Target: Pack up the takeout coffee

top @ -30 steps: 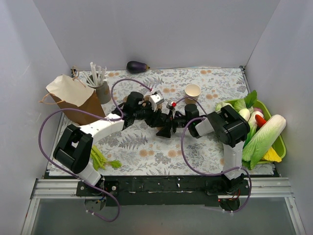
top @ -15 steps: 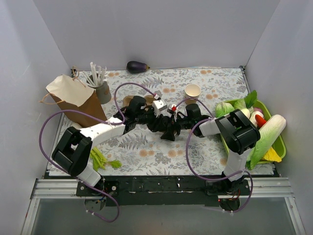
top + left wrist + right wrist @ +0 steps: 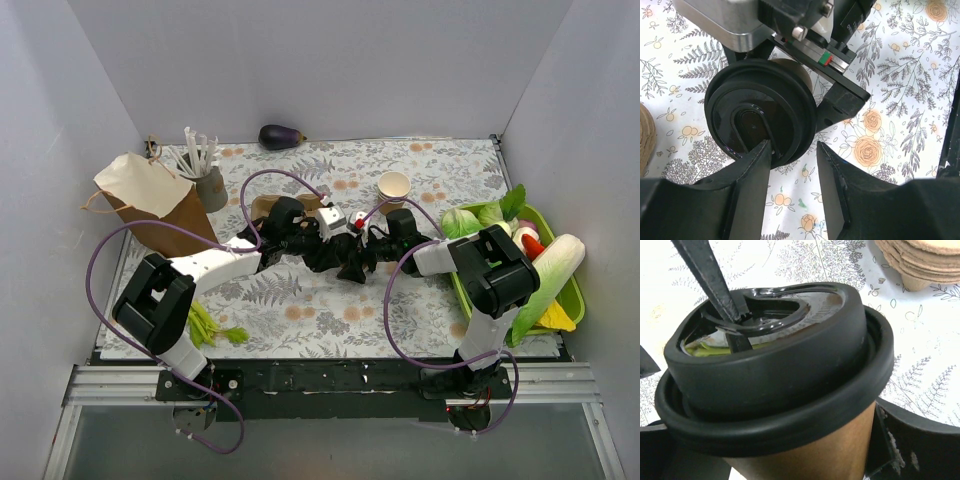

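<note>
We see the lidded takeout coffee gripped by our right hand mid-table, our left hand open over its lid. The brown bag waits, unpacked.

You see two black-and-white arms with looping purple cables; the left gripper has matte black fingers, the right gripper a silver block with screws.

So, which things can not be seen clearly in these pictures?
- Coffee cup: hidden under both arms in the top view; its base is cut off by the right wrist frame edge.
- Right gripper: its jaws are hidden behind the lid in the left wrist view.
- Paper bag: its inside is not visible from the top view.
</note>
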